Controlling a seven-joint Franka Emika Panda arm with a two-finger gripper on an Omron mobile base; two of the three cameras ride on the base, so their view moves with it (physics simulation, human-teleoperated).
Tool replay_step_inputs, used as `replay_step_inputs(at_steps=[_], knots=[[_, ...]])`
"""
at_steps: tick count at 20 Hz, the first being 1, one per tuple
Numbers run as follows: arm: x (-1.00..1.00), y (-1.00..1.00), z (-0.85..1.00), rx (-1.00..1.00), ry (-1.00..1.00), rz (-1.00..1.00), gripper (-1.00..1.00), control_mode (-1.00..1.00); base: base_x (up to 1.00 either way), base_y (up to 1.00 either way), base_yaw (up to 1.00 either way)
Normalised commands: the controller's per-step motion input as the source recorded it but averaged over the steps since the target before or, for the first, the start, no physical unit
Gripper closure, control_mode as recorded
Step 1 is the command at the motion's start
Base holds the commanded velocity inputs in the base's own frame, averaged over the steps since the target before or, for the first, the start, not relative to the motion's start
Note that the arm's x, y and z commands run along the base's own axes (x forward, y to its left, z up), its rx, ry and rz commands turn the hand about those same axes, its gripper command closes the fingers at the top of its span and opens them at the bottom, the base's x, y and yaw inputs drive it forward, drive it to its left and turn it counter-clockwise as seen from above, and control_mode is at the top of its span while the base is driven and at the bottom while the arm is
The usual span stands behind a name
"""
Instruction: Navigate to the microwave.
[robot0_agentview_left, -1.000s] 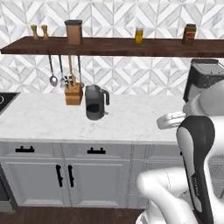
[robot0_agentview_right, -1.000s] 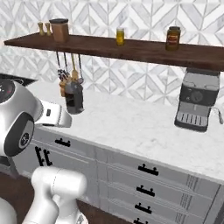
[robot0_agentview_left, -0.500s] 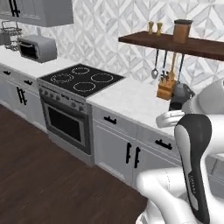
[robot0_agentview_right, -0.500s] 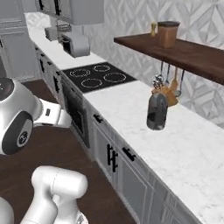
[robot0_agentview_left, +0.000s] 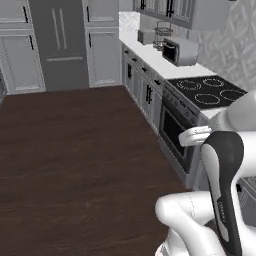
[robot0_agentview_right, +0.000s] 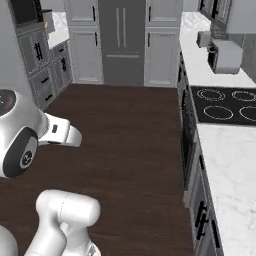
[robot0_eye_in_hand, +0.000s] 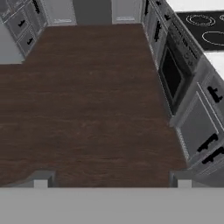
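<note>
You are looking down a kitchen aisle with a dark wood plank floor (robot0_agentview_left: 85, 150). Take the black glass cooktop with four ring burners (robot0_agentview_left: 212, 92) as your landmark; it sits in the white marble counter (robot0_agentview_right: 230, 165) that runs along the right side of the room.

The boxy grey-silver toaster oven with a dark glass window (robot0_agentview_left: 179, 51) stands on that counter just beyond the cooktop, on the side farther from you, with its door facing the aisle. From the right base view it shows as a pale box (robot0_agentview_right: 226, 56) past the burners. A wire dish rack (robot0_agentview_left: 163, 31) and a small grey toaster (robot0_agentview_left: 146, 36) sit farther along the counter, behind the toaster oven.

Below the cooktop is a stainless oven with a dark glass door (robot0_eye_in_hand: 173, 75), and grey shaker cabinets with black handles (robot0_agentview_right: 202, 215) sit nearer you. A tall grey refrigerator with two long handles (robot0_agentview_right: 123, 42) closes the far end of the aisle.

The white arm is folded close above the base, likely so it clears the counters while driving. The gripper (robot0_eye_in_hand: 112, 183) points down at the floor; its two dark fingertips (robot0_eye_in_hand: 41, 180) stand far apart, so it is spread wide and carries nothing.

Judging by the layout, you need to turn left, away from the cooktop, toward the black microwave built into the tall cabinet.
</note>
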Motion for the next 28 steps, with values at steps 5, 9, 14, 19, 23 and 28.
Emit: replay_step_inputs(at_steps=[5, 9, 14, 19, 23, 28], knots=[[0.0, 0.0, 0.0, 0.0, 0.0, 0.0, -1.0, 1.0, 0.52, -0.13, 0.92], [0.0, 0.0, 0.0, 0.0, 0.0, 0.0, -1.0, 1.0, 0.96, -0.42, 0.72], [0.0, 0.0, 0.0, 0.0, 0.0, 0.0, -1.0, 1.0, 1.0, -0.61, 0.59], [0.0, 0.0, 0.0, 0.0, 0.0, 0.0, -1.0, 1.0, 1.0, -0.72, 0.54], [0.0, 0.0, 0.0, 0.0, 0.0, 0.0, -1.0, 1.0, 1.0, -0.97, 0.45], [0.0, 0.0, 0.0, 0.0, 0.0, 0.0, -1.0, 1.0, 1.0, -0.96, 0.46]])
